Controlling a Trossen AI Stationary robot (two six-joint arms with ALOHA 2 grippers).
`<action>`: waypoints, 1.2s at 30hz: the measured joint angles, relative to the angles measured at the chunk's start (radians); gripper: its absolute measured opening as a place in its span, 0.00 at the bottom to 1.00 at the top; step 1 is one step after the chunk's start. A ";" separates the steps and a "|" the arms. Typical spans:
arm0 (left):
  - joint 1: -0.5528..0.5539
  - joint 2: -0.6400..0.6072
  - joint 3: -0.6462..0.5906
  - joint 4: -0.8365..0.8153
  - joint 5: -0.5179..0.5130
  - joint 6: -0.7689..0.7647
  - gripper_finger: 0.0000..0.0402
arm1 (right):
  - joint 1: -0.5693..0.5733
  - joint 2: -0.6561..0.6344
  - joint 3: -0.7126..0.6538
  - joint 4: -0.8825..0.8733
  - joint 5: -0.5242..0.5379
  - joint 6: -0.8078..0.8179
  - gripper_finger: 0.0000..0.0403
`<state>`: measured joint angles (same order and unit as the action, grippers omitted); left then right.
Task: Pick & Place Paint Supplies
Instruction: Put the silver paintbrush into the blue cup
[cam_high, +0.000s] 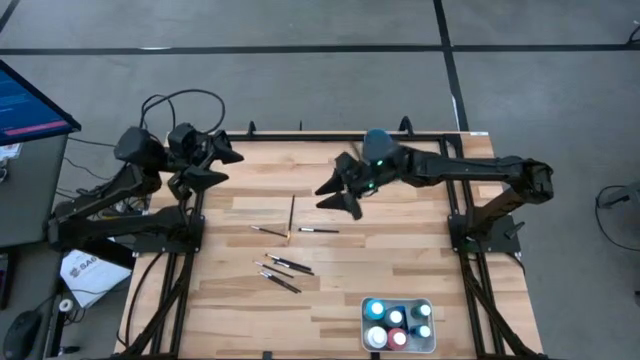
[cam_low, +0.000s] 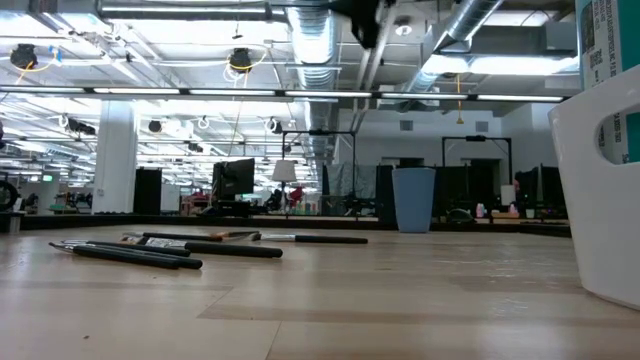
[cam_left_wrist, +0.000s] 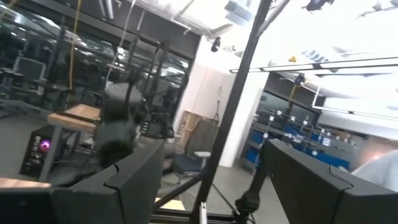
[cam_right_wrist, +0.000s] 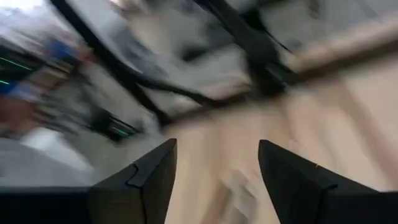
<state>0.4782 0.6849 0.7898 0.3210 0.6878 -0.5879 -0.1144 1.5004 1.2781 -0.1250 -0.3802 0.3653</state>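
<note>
The right gripper (cam_high: 343, 194), fingers apart and empty, should drop straight over one paintbrush (cam_high: 318, 230) on the table (cam_high: 420, 270) and pinch its middle.

The left gripper (cam_high: 215, 165) waits, fingers apart.

Large open industrial lab or workshop: exposed ceiling ducts (cam_low: 318, 45), hanging lights (cam_low: 240, 62), rows of monitors (cam_low: 232, 180) and workbenches (cam_left_wrist: 74, 116) are seen.

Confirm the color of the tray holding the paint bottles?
White tray; the high view shows it best, at the table's near right.
</note>
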 joint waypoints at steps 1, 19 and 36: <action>0.000 -0.003 0.000 -0.001 0.004 -0.008 0.67 | 0.009 0.018 0.001 -0.039 0.051 -0.025 0.53; 0.001 -0.006 0.000 -0.011 0.092 -0.053 0.67 | 0.093 0.590 0.277 -0.418 0.205 -0.157 0.42; 0.001 -0.045 0.000 -0.010 0.154 -0.100 0.67 | 0.093 0.924 0.716 -0.760 0.337 -0.336 0.39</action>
<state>0.4793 0.6395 0.7895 0.3107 0.8418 -0.6884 -0.0212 2.4245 1.9939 -0.8847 -0.0434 0.0291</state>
